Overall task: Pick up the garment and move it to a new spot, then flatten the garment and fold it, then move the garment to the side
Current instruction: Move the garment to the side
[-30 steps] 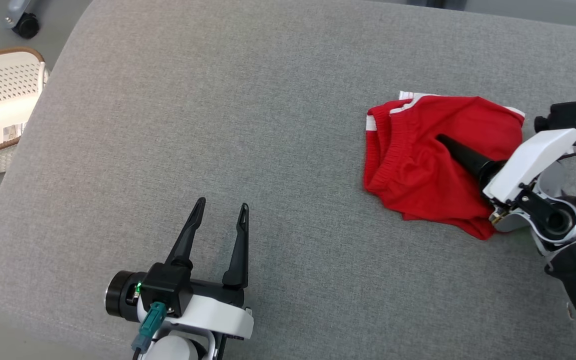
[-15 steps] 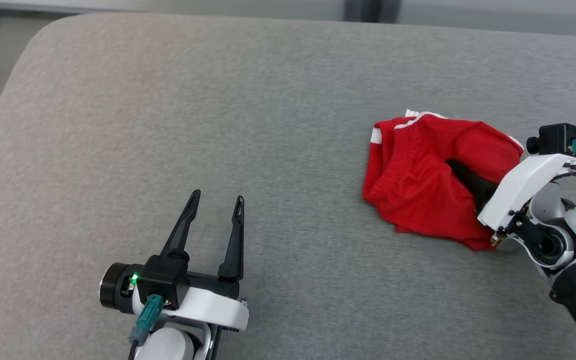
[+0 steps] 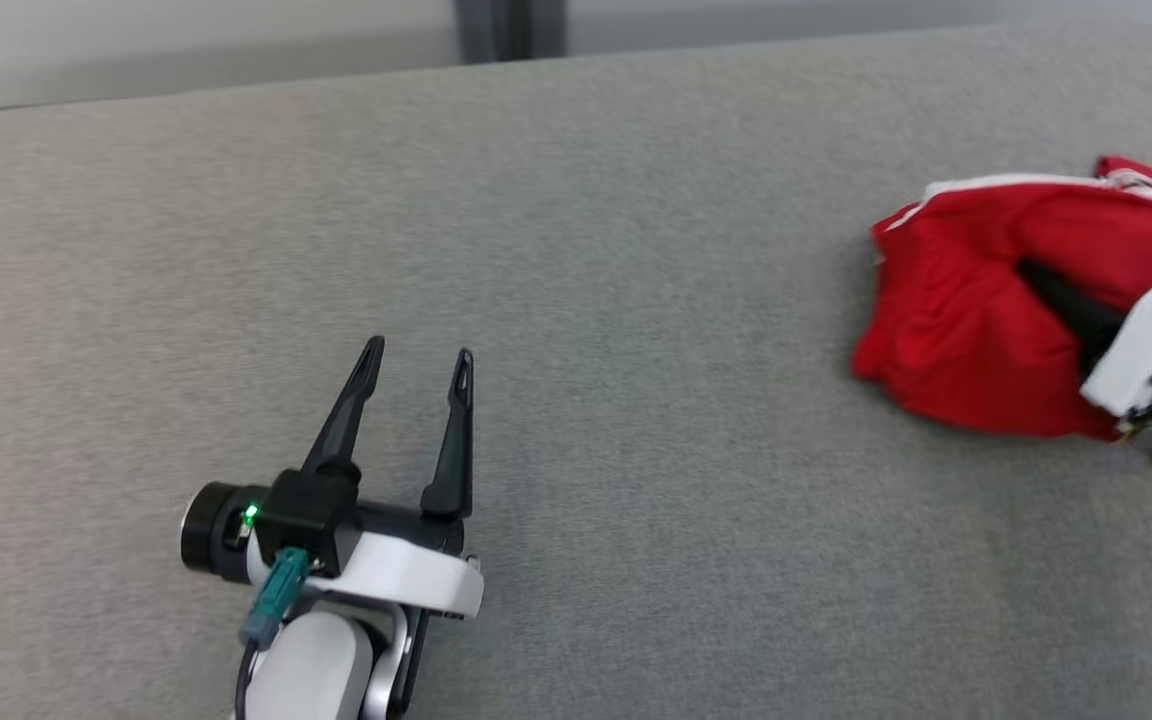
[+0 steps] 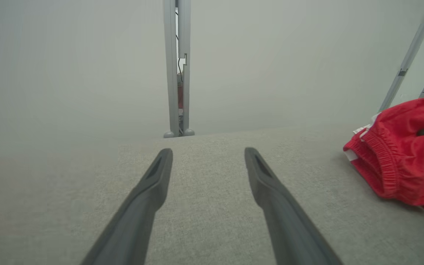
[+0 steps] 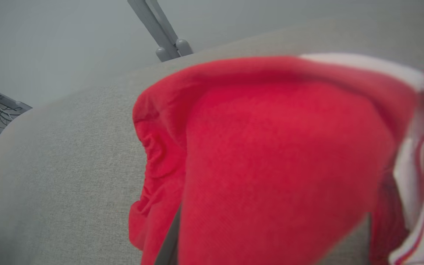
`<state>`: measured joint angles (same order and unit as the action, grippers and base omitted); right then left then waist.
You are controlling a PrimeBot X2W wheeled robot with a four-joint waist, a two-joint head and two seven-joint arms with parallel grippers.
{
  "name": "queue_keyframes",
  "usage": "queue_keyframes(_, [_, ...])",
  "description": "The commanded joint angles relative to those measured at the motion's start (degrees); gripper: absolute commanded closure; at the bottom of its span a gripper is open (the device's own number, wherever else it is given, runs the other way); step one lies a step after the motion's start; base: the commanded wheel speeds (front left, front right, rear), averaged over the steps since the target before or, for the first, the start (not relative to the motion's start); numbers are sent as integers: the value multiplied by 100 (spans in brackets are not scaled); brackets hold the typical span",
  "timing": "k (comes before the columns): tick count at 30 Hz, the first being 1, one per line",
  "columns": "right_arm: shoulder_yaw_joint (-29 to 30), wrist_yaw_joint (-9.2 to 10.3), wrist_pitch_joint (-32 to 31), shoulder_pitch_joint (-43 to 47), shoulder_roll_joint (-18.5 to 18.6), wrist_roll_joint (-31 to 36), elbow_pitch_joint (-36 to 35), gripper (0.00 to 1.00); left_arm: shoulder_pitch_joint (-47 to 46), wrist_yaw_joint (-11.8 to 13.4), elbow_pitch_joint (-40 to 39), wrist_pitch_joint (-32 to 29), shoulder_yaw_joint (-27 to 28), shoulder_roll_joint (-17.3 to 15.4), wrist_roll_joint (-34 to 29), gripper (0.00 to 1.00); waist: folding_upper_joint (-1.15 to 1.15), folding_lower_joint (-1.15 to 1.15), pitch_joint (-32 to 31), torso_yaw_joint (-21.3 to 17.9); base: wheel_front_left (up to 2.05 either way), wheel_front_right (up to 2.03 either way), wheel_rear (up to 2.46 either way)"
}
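1. The garment (image 3: 966,330), red shorts with white trim and a gathered waistband, sits bunched at the far right of the grey padded surface (image 3: 636,250).
2. The right gripper (image 3: 1028,267) reaches into it from the right edge. Its dark fingers (image 3: 1066,298) are pinched narrow on a fold of the red cloth, with the tips buried in fabric.
3. In the right wrist view the garment (image 5: 271,147) drapes over that gripper, and part of one dark finger (image 5: 169,239) shows under the cloth at the bottom edge.
4. The left gripper (image 3: 416,355) is at the near left above bare surface, its fingers (image 3: 341,430) spread wide, holding nothing and pointing toward the far side.
5. In the left wrist view the garment (image 4: 399,162) lies to the right, well apart from the spread fingers (image 4: 149,187). A grey upright post (image 4: 177,66) stands beyond the far edge.
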<state>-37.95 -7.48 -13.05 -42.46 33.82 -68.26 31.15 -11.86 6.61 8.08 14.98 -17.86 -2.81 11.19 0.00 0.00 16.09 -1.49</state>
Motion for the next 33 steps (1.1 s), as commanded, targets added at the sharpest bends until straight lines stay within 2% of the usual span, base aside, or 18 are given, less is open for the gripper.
queue_keyframes(1, [7, -4, -5, -106, 63, -43, -18, 100, -120, -17, 3, 17, 12, -21, -30, 0, 0, 0, 243, -256, 0, 0, 0])
queue_keyframes(3, [24, -4, -18, -180, 274, -49, -45, 100, -240, -36, 16, 16, -1, -28, -63, 0, 0, 0, 403, -367, 0, 0, 0])
queue_keyframes(4, [68, -4, 7, -233, 498, -75, -68, 100, -341, -51, 20, 17, -21, -25, -89, 0, 0, 0, 548, -465, 0, 0, 0])
queue_keyframes(9, [207, -4, 103, -327, 980, -166, -109, 100, -560, -107, 76, 17, -95, -25, -171, 0, 0, 0, 934, -643, 0, 0, 0])
queue_keyframes(14, [385, -4, 212, -282, 1497, -254, -64, 100, -807, -141, 152, 17, -132, -23, -218, 0, 0, 0, 1296, -705, 0, 0, 0])
queue_keyframes(19, [517, -3, 358, -341, 1839, -193, 99, 100, -1017, -200, 247, 16, -231, -25, -186, 0, 0, 0, 1603, -615, 0, 0, 0])
queue_keyframes(24, [309, -2, 587, -478, 2211, 481, 325, 100, -1116, -168, 315, 1, -293, -42, -118, 0, 0, 0, 1865, -420, 0, 0, 0])
queue_keyframes(33, [82, -2, 837, -791, 2347, 1408, 976, 100, -1097, -74, 397, -19, -426, -126, 19, 0, 0, 0, 2053, -87, 0, 0, 0])
